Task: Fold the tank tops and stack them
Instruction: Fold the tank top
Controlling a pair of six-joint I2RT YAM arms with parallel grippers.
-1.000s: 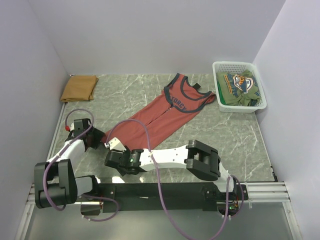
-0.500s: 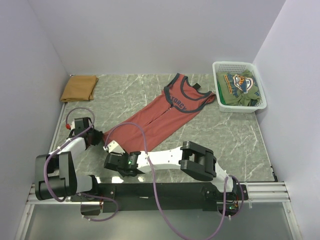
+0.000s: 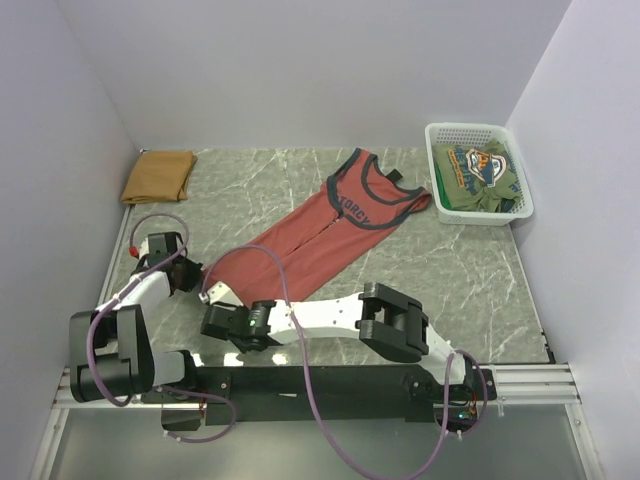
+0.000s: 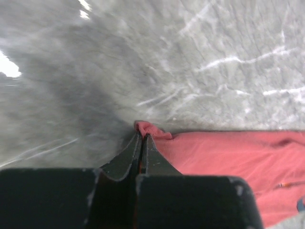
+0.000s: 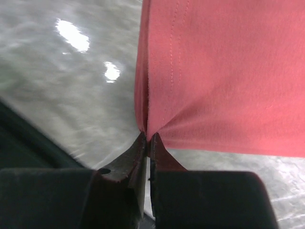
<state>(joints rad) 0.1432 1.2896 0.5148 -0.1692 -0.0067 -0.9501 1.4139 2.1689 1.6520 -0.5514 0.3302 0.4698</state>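
Note:
The rust-red tank top [image 3: 320,232] lies spread diagonally on the marble table, its dark-trimmed neck and lettering at the far end. My left gripper [image 4: 142,135] is shut on the near left corner of its hem [image 4: 148,128], which bunches at the fingertips. My right gripper [image 5: 147,137] is shut on the other near hem corner of that red tank top [image 5: 219,71], and the cloth puckers there. From above, both grippers [image 3: 195,272] [image 3: 212,296] sit close together at the hem. A folded tan-brown tank top [image 3: 158,176] rests at the far left corner.
A white mesh basket [image 3: 436,202] holding green printed clothing [image 3: 480,170] stands at the far right. Purple walls close in on three sides. The black rail with the arm bases [image 3: 300,380] runs along the near edge.
Both grippers have closed on the red tank top's near hem corners. The right wrist shifted slightly left and nearer; the left gripper nudged a little away along the hem.

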